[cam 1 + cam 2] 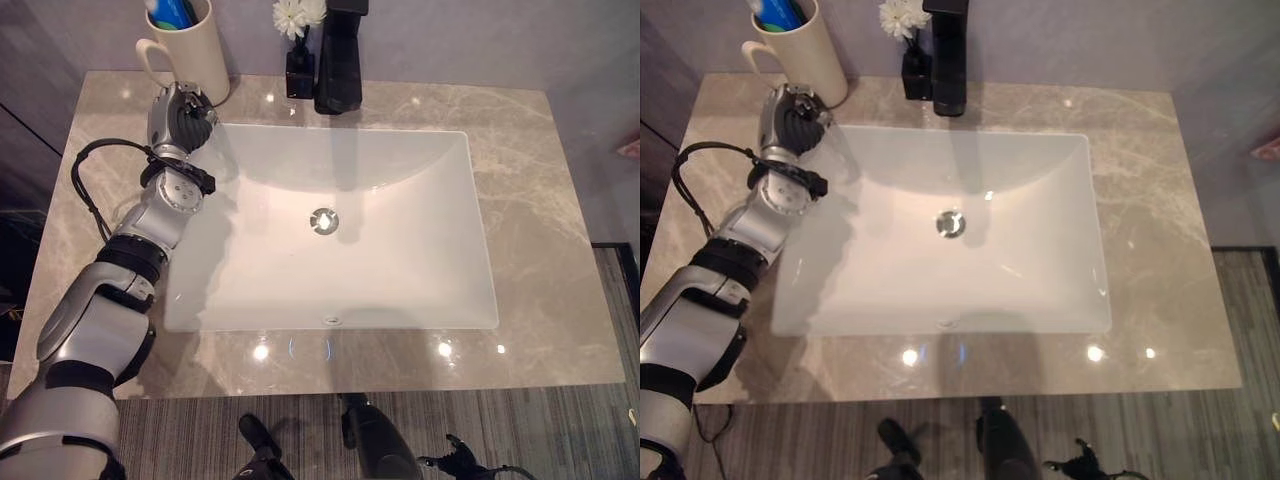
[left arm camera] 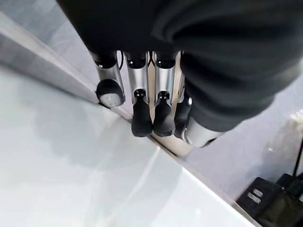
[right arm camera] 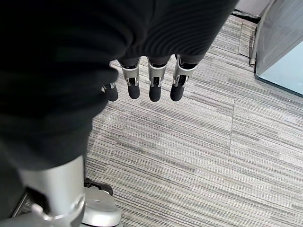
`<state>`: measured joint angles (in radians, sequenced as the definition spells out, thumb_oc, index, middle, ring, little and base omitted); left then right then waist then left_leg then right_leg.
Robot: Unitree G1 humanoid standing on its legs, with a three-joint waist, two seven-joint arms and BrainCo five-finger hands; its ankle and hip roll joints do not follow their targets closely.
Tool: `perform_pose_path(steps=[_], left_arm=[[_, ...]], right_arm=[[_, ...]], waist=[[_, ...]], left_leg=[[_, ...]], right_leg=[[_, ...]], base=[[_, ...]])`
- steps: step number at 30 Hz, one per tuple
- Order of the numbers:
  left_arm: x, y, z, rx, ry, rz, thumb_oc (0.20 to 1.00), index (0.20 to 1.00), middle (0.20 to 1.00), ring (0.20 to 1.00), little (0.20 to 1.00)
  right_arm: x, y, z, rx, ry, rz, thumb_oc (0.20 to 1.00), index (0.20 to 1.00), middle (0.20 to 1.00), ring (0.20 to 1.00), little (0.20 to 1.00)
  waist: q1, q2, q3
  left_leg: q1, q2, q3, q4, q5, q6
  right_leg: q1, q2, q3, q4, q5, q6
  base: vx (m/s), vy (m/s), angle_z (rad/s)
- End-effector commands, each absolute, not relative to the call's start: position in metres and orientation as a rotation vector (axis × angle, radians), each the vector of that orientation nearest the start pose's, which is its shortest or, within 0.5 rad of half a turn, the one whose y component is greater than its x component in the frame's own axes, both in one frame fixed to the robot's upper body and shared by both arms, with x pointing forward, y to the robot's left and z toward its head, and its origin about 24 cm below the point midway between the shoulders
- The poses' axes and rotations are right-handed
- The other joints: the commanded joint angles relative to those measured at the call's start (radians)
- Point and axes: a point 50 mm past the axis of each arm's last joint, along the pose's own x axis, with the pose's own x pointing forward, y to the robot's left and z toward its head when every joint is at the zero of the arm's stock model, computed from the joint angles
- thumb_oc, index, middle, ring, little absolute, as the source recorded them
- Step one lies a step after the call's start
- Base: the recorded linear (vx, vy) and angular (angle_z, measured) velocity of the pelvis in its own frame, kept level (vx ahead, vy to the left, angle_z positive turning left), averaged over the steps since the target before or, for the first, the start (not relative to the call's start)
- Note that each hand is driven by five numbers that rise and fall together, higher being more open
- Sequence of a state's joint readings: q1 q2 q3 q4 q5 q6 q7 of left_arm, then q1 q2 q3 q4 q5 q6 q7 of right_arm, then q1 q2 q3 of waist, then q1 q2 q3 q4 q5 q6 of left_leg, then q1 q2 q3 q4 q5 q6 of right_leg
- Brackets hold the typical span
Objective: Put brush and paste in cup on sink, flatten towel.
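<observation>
A cream cup (image 1: 190, 55) with a handle stands at the back left corner of the marble counter. A blue and green tube and a brush (image 1: 172, 12) stick up out of it. My left hand (image 1: 178, 115) hovers just in front of the cup, over the back left corner of the white sink (image 1: 400, 260). Its fingers (image 2: 142, 109) are curled and hold nothing, their tips close to the sink's rim. My right hand (image 3: 154, 80) hangs low beside me over the striped carpet, fingers relaxed and empty.
A black faucet (image 1: 340, 60) rises behind the sink's middle, with a small black vase holding a white flower (image 1: 298, 40) to its left. The marble counter (image 1: 560, 250) spreads wide to the right of the basin. A drain (image 1: 324, 220) sits in the basin.
</observation>
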<state>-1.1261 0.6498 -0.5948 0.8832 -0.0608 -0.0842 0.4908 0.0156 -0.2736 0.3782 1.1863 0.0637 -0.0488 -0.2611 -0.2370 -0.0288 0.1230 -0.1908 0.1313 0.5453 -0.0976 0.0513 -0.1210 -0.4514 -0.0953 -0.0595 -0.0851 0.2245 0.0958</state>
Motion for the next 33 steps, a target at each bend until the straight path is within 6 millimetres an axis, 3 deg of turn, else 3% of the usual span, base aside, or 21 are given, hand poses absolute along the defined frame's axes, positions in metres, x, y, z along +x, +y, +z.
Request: perform_pose_path(steps=[1, 4, 5, 6, 8, 19, 25, 26, 28, 29, 33], left_arm=[[0.405, 0.229, 0.23, 0.778, -0.344, 0.435, 0.2, 0.2, 0.2, 0.2, 0.2], [0.403, 0.239, 0.231, 0.729, -0.333, 0.489, 0.2, 0.2, 0.2, 0.2, 0.2], [0.403, 0.243, 0.233, 0.703, -0.329, 0.513, 0.2, 0.2, 0.2, 0.2, 0.2], [0.403, 0.244, 0.233, 0.703, -0.33, 0.515, 0.2, 0.2, 0.2, 0.2, 0.2], [0.401, 0.252, 0.237, 0.651, -0.321, 0.572, 0.2, 0.2, 0.2, 0.2, 0.2], [0.399, 0.274, 0.261, 0.636, -0.317, 0.684, 0.2, 0.2, 0.2, 0.2, 0.2], [0.397, 0.263, 0.27, 0.568, -0.398, 0.676, 0.2, 0.2, 0.2, 0.2, 0.2], [0.396, 0.261, 0.268, 0.566, -0.414, 0.653, 0.2, 0.2, 0.2, 0.2, 0.2], [0.395, 0.256, 0.258, 0.551, -0.417, 0.609, 0.2, 0.2, 0.2, 0.2, 0.2], [0.393, 0.252, 0.254, 0.533, -0.434, 0.574, 0.2, 0.2, 0.2, 0.2, 0.2], [0.387, 0.244, 0.242, 0.52, -0.449, 0.488, 0.2, 0.2, 0.2, 0.2, 0.2]], right_arm=[[0.11, -0.243, -0.151, -0.587, 1.073, -0.12, 1.0, 1.0, 1.0, 1.0, 1.0], [0.109, -0.244, -0.151, -0.588, 1.08, -0.129, 1.0, 1.0, 1.0, 1.0, 1.0], [0.108, -0.244, -0.151, -0.587, 1.083, -0.13, 1.0, 1.0, 1.0, 1.0, 1.0], [0.109, -0.244, -0.151, -0.588, 1.081, -0.129, 1.0, 1.0, 1.0, 1.0, 1.0], [0.105, -0.242, -0.153, -0.587, 1.092, -0.124, 1.0, 1.0, 1.0, 1.0, 1.0], [0.101, -0.241, -0.154, -0.574, 1.099, -0.123, 1.0, 1.0, 1.0, 1.0, 1.0], [0.101, -0.236, -0.155, -0.577, 1.104, -0.108, 1.0, 1.0, 1.0, 1.0, 1.0], [0.1, -0.237, -0.155, -0.575, 1.107, -0.107, 1.0, 1.0, 1.0, 1.0, 1.0], [0.098, -0.239, -0.155, -0.573, 1.121, -0.112, 1.0, 1.0, 1.0, 1.0, 1.0], [0.1, -0.239, -0.155, -0.572, 1.115, -0.116, 1.0, 1.0, 1.0, 1.0, 1.0], [0.1, -0.243, -0.154, -0.568, 1.123, -0.13, 1.0, 1.0, 1.0, 1.0, 1.0]], waist=[[-0.045, 0.03, 0.104], [-0.042, 0.029, 0.107], [-0.038, 0.036, 0.105], [-0.041, 0.028, 0.109], [-0.036, 0.031, 0.11], [-0.042, 0.007, 0.097], [-0.028, -0.011, 0.093], [-0.027, -0.019, 0.096], [-0.018, -0.005, 0.09], [-0.015, -0.012, 0.096], [-0.005, -0.007, 0.092]], left_leg=[[0.065, 0.046, -0.106, 0.01, 0.013, -0.056], [0.063, 0.048, -0.107, 0.01, 0.015, -0.057], [0.072, 0.051, -0.117, 0.01, -0.007, -0.064], [0.063, 0.049, -0.108, 0.01, 0.017, -0.058], [0.073, 0.055, -0.116, 0.01, -0.006, -0.066], [0.053, 0.072, -0.122, 0.01, 0.013, -0.082], [0.034, 0.074, -0.152, 0.01, 0.017, -0.08], [0.024, 0.074, -0.143, 0.01, 0.044, -0.073], [0.036, 0.076, -0.158, 0.01, 0.018, -0.078], [0.026, 0.071, -0.157, 0.01, 0.042, -0.07], [0.026, 0.066, -0.175, 0.01, 0.038, -0.068]], right_leg=[[0.056, 0.021, -0.03, 0.061, -0.083, 0.056], [0.056, 0.02, -0.033, 0.06, -0.08, 0.056], [0.069, 0.024, -0.029, 0.051, -0.096, 0.067], [0.056, 0.021, -0.034, 0.057, -0.078, 0.056], [0.068, 0.027, -0.03, 0.049, -0.095, 0.067], [0.052, 0.046, -0.023, 0.04, -0.079, 0.066], [0.039, 0.057, -0.011, 0.045, -0.081, 0.059], [0.026, 0.054, -0.017, 0.055, -0.064, 0.047], [0.041, 0.056, -0.014, 0.055, -0.092, 0.053], [0.029, 0.053, -0.019, 0.062, -0.077, 0.041], [0.035, 0.049, -0.02, 0.063, -0.078, 0.038]], base=[[-0.09, -0.06, -0.01], [0.03, 0.011, 0.0], [0.0, 0.0, 0.0], [0.08, 0.029, -0.01], [0.04, 0.011, -0.01], [0.0, -0.007, -0.01], [0.0, -0.023, -0.07], [0.03, -0.011, -0.15], [0.02, 0.006, -0.14], [-0.07, -0.028, -0.07], [-0.02, -0.008, 0.0]])
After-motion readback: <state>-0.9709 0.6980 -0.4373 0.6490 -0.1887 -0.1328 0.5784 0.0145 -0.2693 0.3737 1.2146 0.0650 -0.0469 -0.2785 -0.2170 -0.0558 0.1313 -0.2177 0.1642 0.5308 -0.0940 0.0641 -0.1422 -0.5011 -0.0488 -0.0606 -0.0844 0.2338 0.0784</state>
